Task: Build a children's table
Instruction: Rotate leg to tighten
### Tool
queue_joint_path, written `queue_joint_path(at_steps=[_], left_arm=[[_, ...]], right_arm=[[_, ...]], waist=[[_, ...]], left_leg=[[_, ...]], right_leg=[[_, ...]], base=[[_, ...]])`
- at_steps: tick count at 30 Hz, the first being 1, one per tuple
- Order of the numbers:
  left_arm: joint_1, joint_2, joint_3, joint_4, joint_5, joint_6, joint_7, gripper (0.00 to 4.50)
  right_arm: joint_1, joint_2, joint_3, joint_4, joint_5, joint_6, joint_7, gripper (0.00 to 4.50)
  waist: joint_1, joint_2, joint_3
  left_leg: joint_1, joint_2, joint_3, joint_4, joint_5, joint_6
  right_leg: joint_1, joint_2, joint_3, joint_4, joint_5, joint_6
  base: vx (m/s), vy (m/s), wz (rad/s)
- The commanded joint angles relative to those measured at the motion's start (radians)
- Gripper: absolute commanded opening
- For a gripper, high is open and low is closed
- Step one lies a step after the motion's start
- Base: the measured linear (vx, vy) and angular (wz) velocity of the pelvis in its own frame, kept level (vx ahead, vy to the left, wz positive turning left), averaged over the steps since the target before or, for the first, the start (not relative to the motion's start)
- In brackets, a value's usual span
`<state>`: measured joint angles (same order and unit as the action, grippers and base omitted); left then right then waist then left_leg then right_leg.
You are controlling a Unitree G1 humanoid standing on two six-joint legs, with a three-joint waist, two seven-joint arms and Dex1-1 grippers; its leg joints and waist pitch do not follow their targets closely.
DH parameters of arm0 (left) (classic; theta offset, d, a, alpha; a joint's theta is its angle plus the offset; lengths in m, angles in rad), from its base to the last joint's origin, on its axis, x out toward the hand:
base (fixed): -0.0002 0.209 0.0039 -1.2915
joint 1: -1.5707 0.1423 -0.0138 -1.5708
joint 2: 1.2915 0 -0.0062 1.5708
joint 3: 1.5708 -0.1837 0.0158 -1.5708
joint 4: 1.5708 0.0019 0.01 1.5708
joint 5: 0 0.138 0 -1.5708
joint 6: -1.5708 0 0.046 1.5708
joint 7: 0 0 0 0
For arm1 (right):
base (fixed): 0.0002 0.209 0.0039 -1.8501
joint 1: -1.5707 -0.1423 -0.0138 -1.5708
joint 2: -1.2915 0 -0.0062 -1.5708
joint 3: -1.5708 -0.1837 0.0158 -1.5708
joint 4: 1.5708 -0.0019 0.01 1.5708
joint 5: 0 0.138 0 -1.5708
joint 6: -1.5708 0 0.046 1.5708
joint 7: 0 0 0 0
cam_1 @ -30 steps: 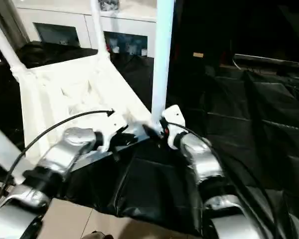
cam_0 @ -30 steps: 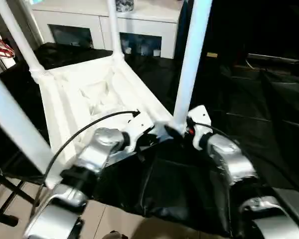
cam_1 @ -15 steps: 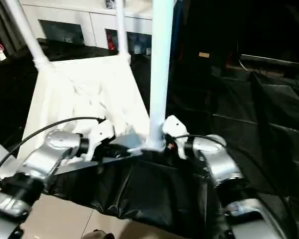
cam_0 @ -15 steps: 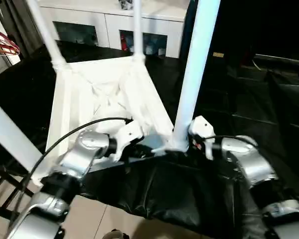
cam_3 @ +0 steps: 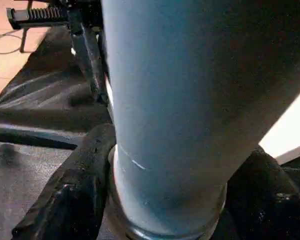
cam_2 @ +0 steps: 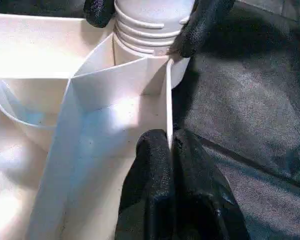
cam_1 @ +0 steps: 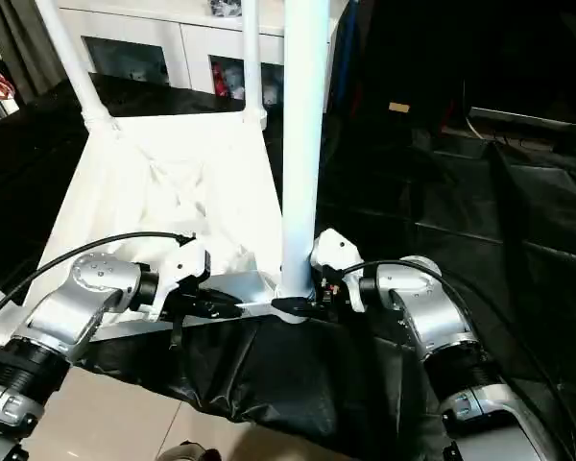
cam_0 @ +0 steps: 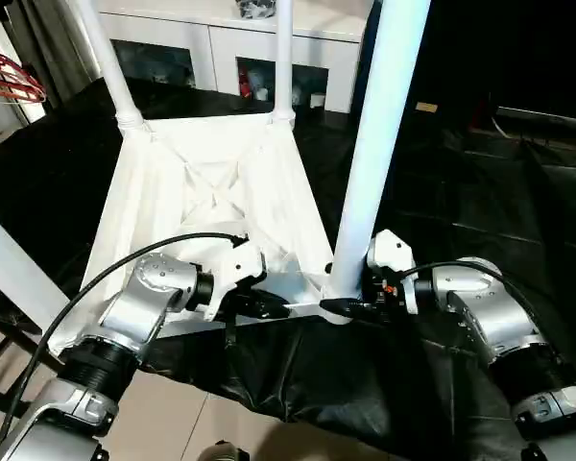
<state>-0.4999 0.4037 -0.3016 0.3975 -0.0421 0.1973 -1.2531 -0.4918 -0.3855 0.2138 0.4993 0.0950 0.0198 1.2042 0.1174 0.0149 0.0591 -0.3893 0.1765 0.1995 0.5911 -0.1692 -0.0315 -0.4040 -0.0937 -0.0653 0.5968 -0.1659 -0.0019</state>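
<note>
Pinching the thin rim wall of the upturned tabletop [cam_0: 202, 182] with the left gripper [cam_2: 168, 145], black fingers [cam_2: 152, 165] pressed together on that wall right beside the near corner socket [cam_2: 140, 70]. Holding there, by the look of it, to pin the top down and stop it sliding or twisting on the black-draped table [cam_0: 461, 173].

Over to the right gripper [cam_0: 350, 305]: fingers [cam_3: 75, 185] set one on each side of the near leg [cam_0: 379, 144], low at its ribbed, flared foot, and lying against it as far as can be made out. Gripping low probably for good reason, since force there goes straight into the socket instead of levering the long tube sideways.

Standing upright, that leg, foot in the corner socket, with ribs showing above the socket's lip, so perhaps not seated to full depth. Hard to tell.

Lying underside-up across the near part of the black-draped table, the children's table, ribs showing, two far legs [cam_0: 284, 58] rising from the back corners and a fourth leg [cam_0: 10, 274] slanting through the near left of the picture. Behind it all, a white cabinet [cam_0: 221, 48] with glass doors, no part of the job.

Judging from this: four legs in, last corner under check. Next, likely a firm press or twist at the foot while keeping the rim clamped.
</note>
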Motion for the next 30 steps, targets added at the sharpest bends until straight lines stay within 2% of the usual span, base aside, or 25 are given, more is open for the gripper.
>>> queue_joint_path(at_steps=[1,3,4,5,6,8,9,10,11,13,15,18,21,22,24,27,30], left_arm=[[-0.002,-0.017,-0.020,-0.047,-0.032,-0.005,-0.047,0.00],[-0.006,-0.023,-0.019,-0.038,-0.027,-0.009,-0.030,0.00],[-0.030,-0.052,-0.012,0.017,0.017,-0.021,0.075,0.00],[-0.030,-0.052,-0.012,0.017,0.017,-0.021,0.075,0.00],[-0.041,-0.065,-0.008,0.041,0.034,-0.022,0.119,0.00],[-0.063,-0.098,0.008,0.085,0.055,-0.012,0.210,0.00],[-0.080,-0.126,0.020,0.110,0.061,0.002,0.268,0.00],[-0.080,-0.126,0.020,0.110,0.061,0.002,0.268,0.00],[-0.099,-0.161,0.034,0.131,0.068,0.022,0.338,0.00],[-0.134,-0.230,0.058,0.165,0.076,0.049,0.456,0.00],[-0.140,-0.244,0.063,0.172,0.077,0.052,0.479,0.00],[-0.159,-0.281,0.056,0.197,0.094,0.043,0.525,0.00],[-0.167,-0.299,0.050,0.208,0.099,0.033,0.541,0.00],[-0.168,-0.307,0.040,0.207,0.104,0.019,0.538,0.00],[-0.163,-0.315,0.025,0.193,0.101,0.010,0.509,0.00],[-0.137,-0.297,0.013,0.159,0.093,-0.012,0.454,0.00],[-0.123,-0.277,0.011,0.138,0.082,-0.022,0.414,0.00]], right_arm=[[0.015,-0.004,0.008,-0.029,0.014,0.015,0.012,2.77],[0.023,0.000,0.010,-0.034,0.013,0.017,0.009,2.73],[0.026,0.028,0.004,-0.021,-0.009,0.047,-0.075,2.72],[0.026,0.028,0.004,-0.021,-0.009,0.047,-0.075,2.72],[0.022,0.040,0.003,-0.006,-0.028,0.058,-0.124,2.72],[0.013,0.069,0.005,0.031,-0.074,0.070,-0.231,2.72],[0.003,0.107,-0.010,0.068,-0.093,0.084,-0.332,2.72],[0.003,0.107,-0.010,0.068,-0.093,0.084,-0.332,2.72],[-0.009,0.161,-0.043,0.107,-0.085,0.110,-0.437,2.72],[-0.026,0.241,-0.086,0.160,-0.074,0.123,-0.589,2.71],[-0.029,0.255,-0.092,0.169,-0.075,0.125,-0.617,2.71],[-0.036,0.299,-0.093,0.188,-0.097,0.099,-0.706,2.71],[-0.044,0.327,-0.107,0.199,-0.092,0.081,-0.744,2.71],[-0.046,0.344,-0.120,0.194,-0.071,0.070,-0.735,3.05],[-0.043,0.363,-0.143,0.167,-0.026,0.071,-0.689,3.40],[-0.036,0.337,-0.129,0.142,-0.026,0.056,-0.643,3.60],[-0.035,0.311,-0.122,0.130,-0.032,0.041,-0.614,3.79]], waist=[[-0.002,-0.010,-0.074],[-0.002,-0.010,-0.073],[-0.002,-0.010,-0.073],[-0.005,-0.009,-0.071],[-0.004,-0.010,-0.070],[-0.010,-0.010,-0.065],[-0.014,-0.009,-0.064],[-0.018,-0.011,-0.063],[-0.019,-0.010,-0.065],[-0.030,-0.008,-0.061],[-0.036,-0.009,-0.062],[-0.037,-0.008,-0.061],[-0.036,-0.007,-0.062],[-0.036,-0.007,-0.062],[-0.036,-0.007,-0.063],[-0.034,-0.007,-0.063],[-0.031,-0.009,-0.066]], left_leg=[[0.029,0.061,-0.023,-0.072,-0.229,0.041],[0.028,0.061,-0.024,-0.073,-0.234,0.040],[0.028,0.061,-0.024,-0.073,-0.239,0.038],[0.028,0.060,-0.023,-0.074,-0.239,0.037],[0.034,0.060,-0.025,-0.075,-0.263,0.023],[0.034,0.057,-0.026,-0.078,-0.295,0.004],[0.033,0.055,-0.030,-0.080,-0.315,-0.013],[0.035,0.053,-0.033,-0.081,-0.341,-0.024],[0.037,0.053,-0.035,-0.080,-0.346,-0.028],[0.039,0.051,-0.039,-0.081,-0.383,-0.038],[0.040,0.050,-0.041,-0.081,-0.399,-0.041],[0.041,0.050,-0.041,-0.082,-0.411,-0.037],[0.039,0.051,-0.040,-0.084,-0.419,-0.032],[0.040,0.050,-0.041,-0.085,-0.420,-0.030],[0.037,0.052,-0.040,-0.086,-0.414,-0.025],[0.036,0.053,-0.038,-0.086,-0.400,-0.020],[0.029,0.054,-0.036,-0.086,-0.361,-0.010]], right_leg=[[0.039,-0.062,0.044,-0.059,-0.233,-0.237],[0.039,-0.062,0.043,-0.060,-0.237,-0.237],[0.039,-0.062,0.044,-0.061,-0.245,-0.235],[0.036,-0.060,0.045,-0.061,-0.247,-0.234],[0.035,-0.063,0.045,-0.068,-0.281,-0.228],[0.032,-0.064,0.045,-0.077,-0.348,-0.210],[0.034,-0.068,0.044,-0.079,-0.394,-0.196],[0.034,-0.068,0.042,-0.086,-0.445,-0.176],[0.034,-0.071,0.042,-0.086,-0.457,-0.171],[0.028,-0.071,0.039,-0.096,-0.518,-0.149],[0.028,-0.070,0.035,-0.101,-0.540,-0.136],[0.022,-0.069,0.036,-0.108,-0.546,-0.118],[0.022,-0.068,0.037,-0.107,-0.518,-0.123],[0.022,-0.068,0.038,-0.106,-0.510,-0.126],[0.025,-0.069,0.039,-0.104,-0.490,-0.130],[0.025,-0.068,0.041,-0.100,-0.459,-0.143],[0.031,-0.069,0.043,-0.092,-0.404,-0.156]], base=[[0.000,0.000,0.00],[0.000,0.000,0.00],[0.000,0.000,0.00],[0.000,0.000,0.00],[0.000,0.000,0.00],[0.000,0.000,0.00],[0.000,0.000,0.00],[0.000,0.000,0.00],[0.000,0.000,0.00],[0.000,0.000,0.00],[0.000,0.000,0.00],[0.000,0.000,0.00],[0.000,0.000,0.00],[0.000,0.000,0.00],[0.000,0.000,0.00],[0.000,0.000,0.00],[0.000,0.000,0.00]])
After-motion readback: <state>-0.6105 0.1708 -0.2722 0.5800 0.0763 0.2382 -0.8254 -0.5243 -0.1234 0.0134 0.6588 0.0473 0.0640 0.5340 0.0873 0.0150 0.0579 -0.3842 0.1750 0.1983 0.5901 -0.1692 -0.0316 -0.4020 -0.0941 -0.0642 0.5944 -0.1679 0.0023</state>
